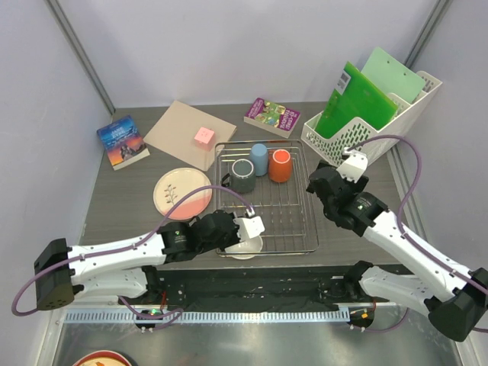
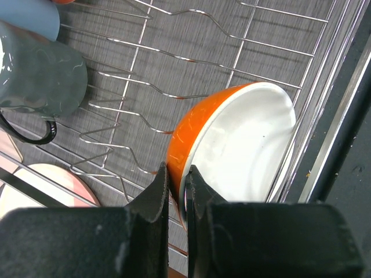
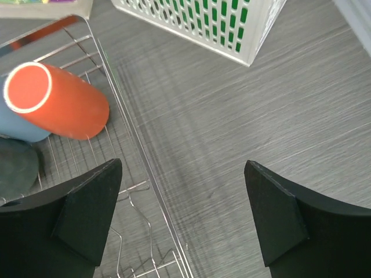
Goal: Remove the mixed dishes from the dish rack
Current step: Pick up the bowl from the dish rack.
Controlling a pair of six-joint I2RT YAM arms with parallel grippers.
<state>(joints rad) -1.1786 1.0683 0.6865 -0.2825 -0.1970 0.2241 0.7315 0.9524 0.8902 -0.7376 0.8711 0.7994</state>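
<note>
The silver wire dish rack sits mid-table. At its near edge an orange and white bowl stands tilted on its side, and my left gripper is shut on its rim. The left wrist view shows the bowl pinched between my left gripper's fingers. At the rack's far end stand a dark grey mug, a light blue cup and an orange mug. A pink round plate lies on the table left of the rack. My right gripper hovers open over the rack's right rim, holding nothing.
A white perforated holder with green folders stands at the back right, close to my right arm. A purple-green book, a tan sheet carrying a pink cube, and a blue book lie along the back.
</note>
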